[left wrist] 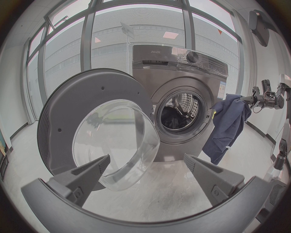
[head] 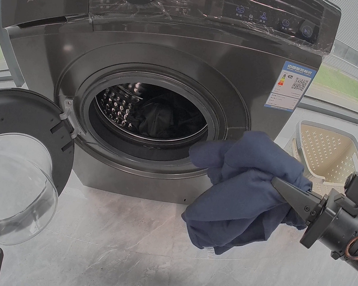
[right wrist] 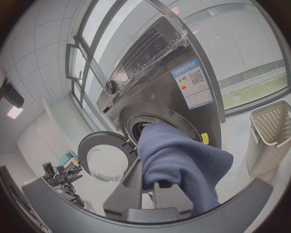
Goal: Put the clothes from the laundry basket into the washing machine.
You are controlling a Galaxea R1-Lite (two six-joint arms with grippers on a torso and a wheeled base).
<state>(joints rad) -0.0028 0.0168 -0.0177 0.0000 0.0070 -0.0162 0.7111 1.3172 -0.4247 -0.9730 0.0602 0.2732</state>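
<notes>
Right gripper (head: pixel 281 186) is pinching a blue garment (head: pixel 243 191) near its upper edge, its fingers closed on a bunched fold, so the cloth is hanging free above the floor (head: pixel 125 253) rather than dragging on it. It is holding the garment just to the right of the drum opening (head: pixel 153 110) and slightly below it, between the laundry basket (head: pixel 327 151) and the washing machine (head: pixel 159 44). That placement is suggesting a carry from basket to drum, with the swing inward and the push through the ring not yet made.

Dark clothes (head: pixel 156 117) are already lying inside the drum. The basket is standing on the floor at the machine's right side, and what is showing of its inside is looking bare, though its bottom is partly hidden behind the arm, so I cannot be sure.

The door (head: pixel 17 120) is hanging fully open to the left, keeping the opening clear for loading. Left gripper (left wrist: pixel 146 156) is sitting low and well apart from the work, its fingers spread wide with nothing between them, facing the door's glass bowl (left wrist: pixel 115 142).

As for markings, a logo is sitting on the detergent drawer front, an energy label (head: pixel 291 86) with a coloured scale and a square code is stuck at upper right, a small yellow sticker (right wrist: pixel 205 138) is sitting beside the ring, and the control panel (head: pixel 270 21) is showing lit icons under protective film.
</notes>
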